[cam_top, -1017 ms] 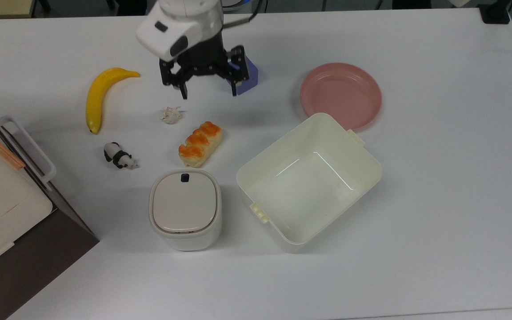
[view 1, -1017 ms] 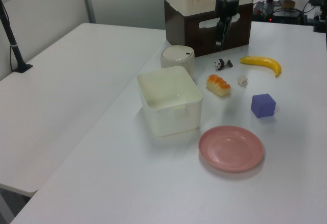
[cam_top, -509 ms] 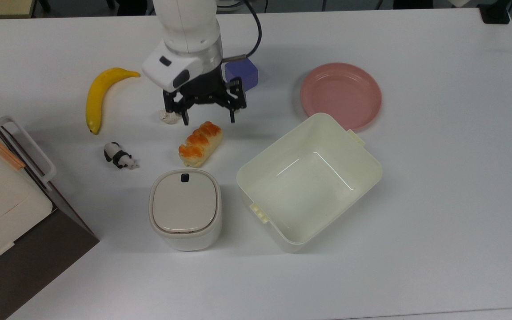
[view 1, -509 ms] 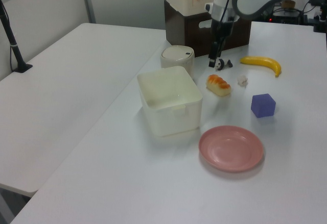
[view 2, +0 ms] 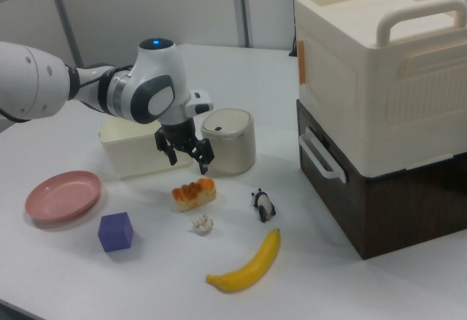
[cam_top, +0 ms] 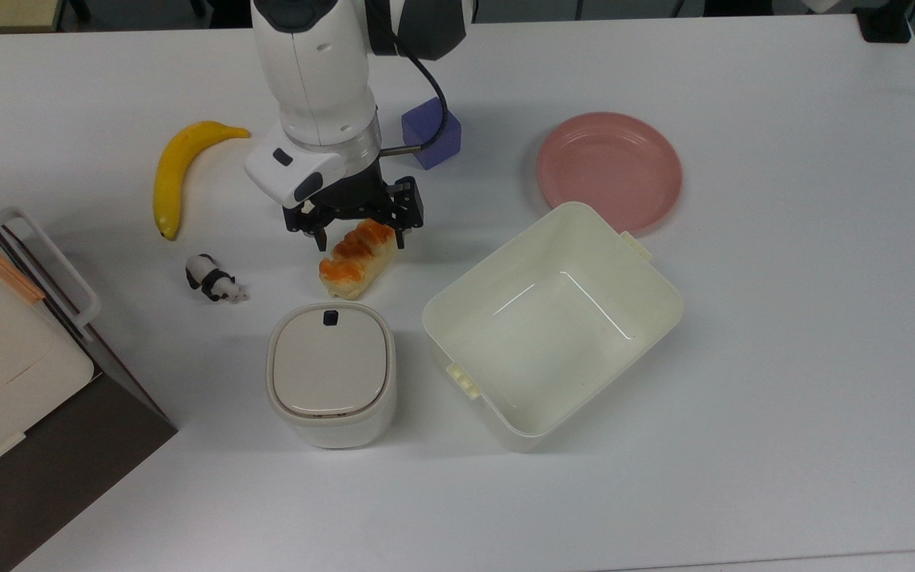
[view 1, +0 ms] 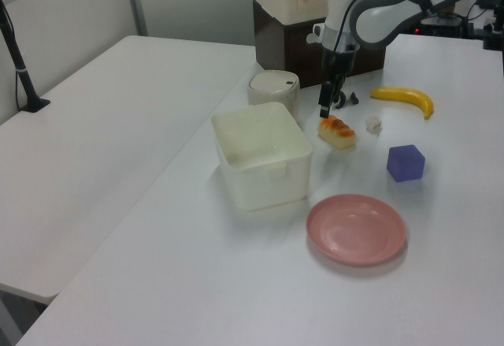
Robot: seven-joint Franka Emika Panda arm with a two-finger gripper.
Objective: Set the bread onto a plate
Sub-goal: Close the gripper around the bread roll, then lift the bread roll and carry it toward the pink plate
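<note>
So in the last second I've swung my gripper [cam_top: 355, 229] from up by the cube [cam_top: 430, 137] down over the bread [cam_top: 357, 258], and it now hangs right above the far end of the loaf, fingers spread wide with nothing between them. That means I'm basically lined up for the grab; my guess is what's left is dropping a bit lower and maybe centering along the loaf before I close.

Everything here is relative to the bread, nearest first. The bread lies flat on the white table [cam_top: 783, 357], untouched: a short oblong bun, pale cream sides, shiny orange-brown top in lumpy segments. It looks soft or foamy, so I'd judge a gentle squeeze across the narrow sides is the way.

Just beside it in the right view sits a small crumpled whitish lump [view 2: 201, 223], hard to tell what. Near it: a little glossy panda [cam_top: 214, 280] figure and a squat cream bin [cam_top: 330, 373] with a smooth rounded lid. A bit further is the big cream tub [cam_top: 553, 322], hard plastic, open and empty. Then the smooth yellow banana [cam_top: 175, 171] and the matte purple cube.

Farthest is the plate [cam_top: 608, 171], past the tub's corner: round, shallow, pink plastic with a raised rim, nothing on it yet.
</note>
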